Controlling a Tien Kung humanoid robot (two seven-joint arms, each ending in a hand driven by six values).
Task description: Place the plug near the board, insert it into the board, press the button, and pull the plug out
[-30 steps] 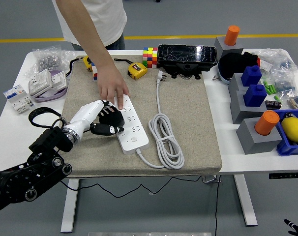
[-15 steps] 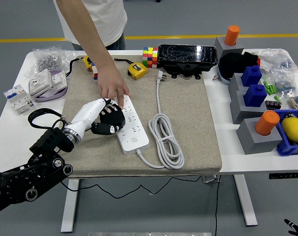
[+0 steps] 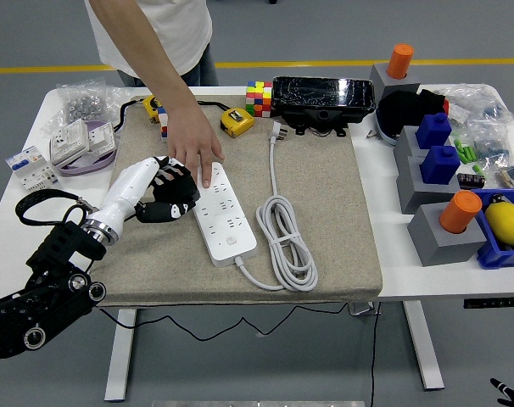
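Two robot hands are in view, the right one only by its fingertips at the lower right corner, and the left hand (image 3: 165, 197) reaching in from the lower left over the beige mat (image 3: 325, 246); its black fingers are curled near the left edge of the white power strip (image 3: 224, 216), and I cannot tell whether they grip anything, as the plug is not clearly visible among them. A person's hand (image 3: 198, 151) comes down from the far side and presses its fingertips on the strip's far end, just beside the robot's fingers. White cable (image 3: 282, 242) lies coiled on the mat to the right of the strip, and its own plug (image 3: 279, 131) rests near the black box (image 3: 323, 100) at the far edge.
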